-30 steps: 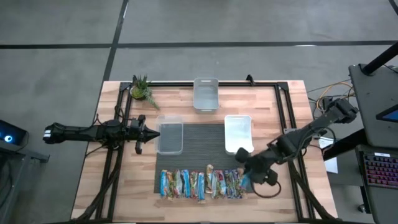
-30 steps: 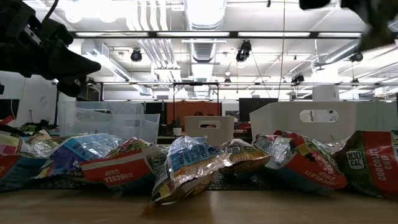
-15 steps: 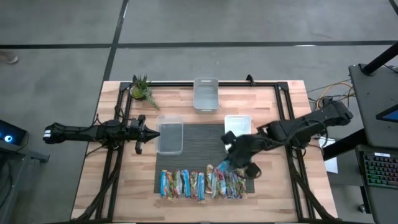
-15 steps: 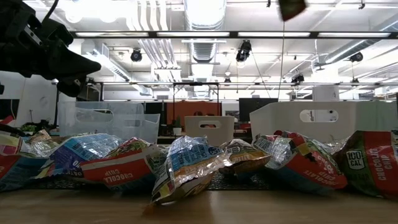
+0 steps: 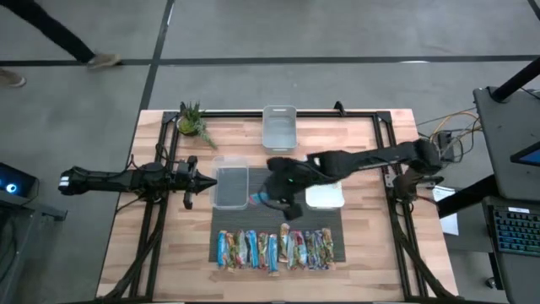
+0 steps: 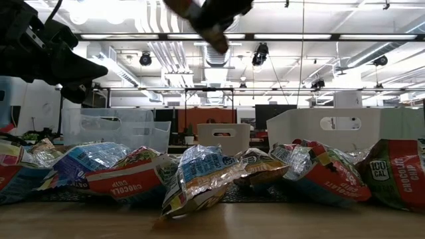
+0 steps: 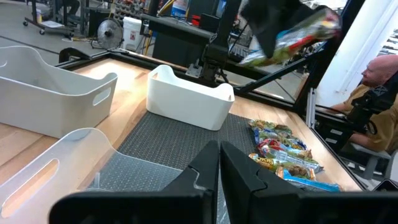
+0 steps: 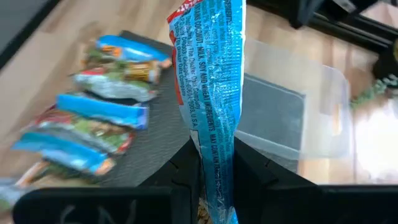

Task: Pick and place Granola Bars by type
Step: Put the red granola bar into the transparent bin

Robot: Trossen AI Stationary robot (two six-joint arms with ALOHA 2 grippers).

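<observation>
A: Where is the right end effector (image 5: 272,199)?

B: It reaches across the dark mat (image 5: 278,179) at the middle of the desk (image 5: 371,262), hanging in the air just beside the clear bin (image 5: 230,186). Its fingers are clamped on a blue-wrapped granola bar (image 8: 212,93), which stands upright between them in the right wrist view, printed side toward the camera.

A: And the other bars?

B: The row of granola bars (image 5: 275,250) lies side by side along the near edge of the mat, mostly blue wrappers with some red and green among them. From the low view they fill the foreground as a crumpled heap.

A: The left arm?

B: It waits at the left side of the desk. The left end effector (image 5: 202,178) is closed on nothing, its tip pointing at the clear bin's left wall.

A: What else is on the desk?

B: A white bin (image 5: 327,196) sits just right of the carried bar, partly under the right arm. A grey bin (image 5: 279,127) stands at the far edge, and a small plant (image 5: 193,122) sits at the far left corner.

A: Anyone around?

B: A person's legs (image 5: 59,38) cross the floor beyond the desk.
</observation>
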